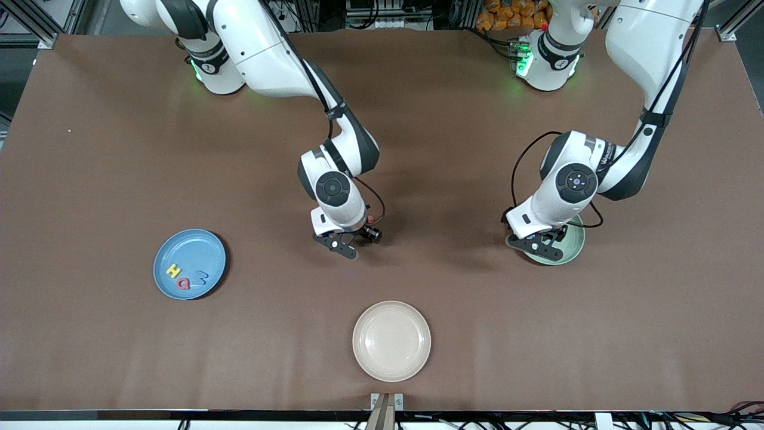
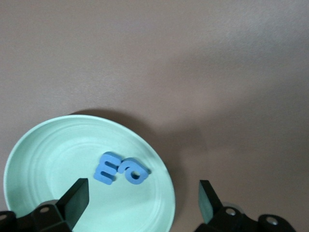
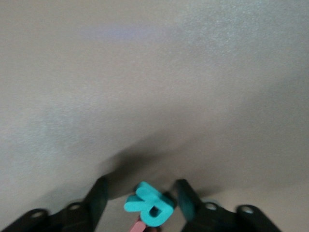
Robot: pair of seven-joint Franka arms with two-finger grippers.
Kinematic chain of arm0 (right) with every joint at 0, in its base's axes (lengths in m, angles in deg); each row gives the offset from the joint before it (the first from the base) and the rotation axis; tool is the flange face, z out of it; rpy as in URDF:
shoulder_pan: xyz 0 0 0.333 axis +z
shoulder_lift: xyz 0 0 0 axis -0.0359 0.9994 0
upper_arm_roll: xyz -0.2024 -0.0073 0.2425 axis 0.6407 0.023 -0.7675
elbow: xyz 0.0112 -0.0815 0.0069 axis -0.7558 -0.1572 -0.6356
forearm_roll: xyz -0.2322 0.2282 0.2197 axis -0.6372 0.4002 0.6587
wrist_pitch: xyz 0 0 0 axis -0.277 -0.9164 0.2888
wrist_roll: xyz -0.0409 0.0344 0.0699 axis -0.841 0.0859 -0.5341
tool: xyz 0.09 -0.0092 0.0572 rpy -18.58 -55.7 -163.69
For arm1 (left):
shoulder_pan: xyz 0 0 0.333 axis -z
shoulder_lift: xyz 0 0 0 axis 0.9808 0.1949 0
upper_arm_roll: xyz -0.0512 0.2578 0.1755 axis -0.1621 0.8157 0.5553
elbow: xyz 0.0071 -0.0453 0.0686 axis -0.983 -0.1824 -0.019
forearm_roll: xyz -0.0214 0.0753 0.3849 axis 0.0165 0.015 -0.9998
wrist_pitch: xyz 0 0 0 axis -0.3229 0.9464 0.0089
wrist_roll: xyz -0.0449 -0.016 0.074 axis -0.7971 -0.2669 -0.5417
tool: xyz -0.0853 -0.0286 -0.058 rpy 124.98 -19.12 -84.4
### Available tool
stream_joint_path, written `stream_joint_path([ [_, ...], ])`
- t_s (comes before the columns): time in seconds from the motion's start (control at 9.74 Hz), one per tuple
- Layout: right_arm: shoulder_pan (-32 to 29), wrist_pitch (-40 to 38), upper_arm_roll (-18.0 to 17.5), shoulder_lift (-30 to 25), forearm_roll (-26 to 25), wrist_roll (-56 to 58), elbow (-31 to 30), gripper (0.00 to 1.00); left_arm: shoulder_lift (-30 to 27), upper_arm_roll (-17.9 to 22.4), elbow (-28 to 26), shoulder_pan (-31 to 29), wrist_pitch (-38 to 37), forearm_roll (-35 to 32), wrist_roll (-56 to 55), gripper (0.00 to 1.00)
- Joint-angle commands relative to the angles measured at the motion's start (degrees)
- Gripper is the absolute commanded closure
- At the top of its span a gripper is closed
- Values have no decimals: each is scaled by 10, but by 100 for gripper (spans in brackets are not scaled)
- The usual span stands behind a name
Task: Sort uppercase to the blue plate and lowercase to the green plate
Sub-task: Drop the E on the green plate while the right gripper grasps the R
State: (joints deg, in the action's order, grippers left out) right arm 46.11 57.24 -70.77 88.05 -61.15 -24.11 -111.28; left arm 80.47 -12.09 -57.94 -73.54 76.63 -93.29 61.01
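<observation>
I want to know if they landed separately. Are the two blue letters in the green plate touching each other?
Touching. The left wrist view shows the blue m-like letter and blue a side by side on the green plate, edges meeting with no gap.

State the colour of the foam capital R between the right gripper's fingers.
Teal-green foam capital R; the right wrist view shows it best.

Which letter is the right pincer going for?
Start at the right pincer in mid-table. Between its fingers sits a teal R, with something pink just under it. It is the only teal letter; the blue plate holds a yellow, a red and a blue letter.
</observation>
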Motion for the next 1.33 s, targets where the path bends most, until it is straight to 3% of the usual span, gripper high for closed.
stream_joint_path([
  [0.0, 10, 3, 4, 0, 10, -10, -11, 100, -9, -5, 2, -4, -12, 14, -7, 0],
  [0.31, 15, 0, 4, -6, 10, -7, -7, 100, -4, -7, 14, 1, -11, 25, -12, 0],
  [0.51, 8, -2, 8, -12, 9, 0, -3, 100, 2, -12, 22, 5, -12, 84, -18, 0],
  [0.82, -31, -8, 12, -21, 3, 29, 15, 100, 36, -15, 68, 31, -11, 88, -53, 0],
  [1.23, -82, -108, 76, -21, 4, 161, 63, 100, 107, -18, 161, 96, -11, 99, -127, 0],
])
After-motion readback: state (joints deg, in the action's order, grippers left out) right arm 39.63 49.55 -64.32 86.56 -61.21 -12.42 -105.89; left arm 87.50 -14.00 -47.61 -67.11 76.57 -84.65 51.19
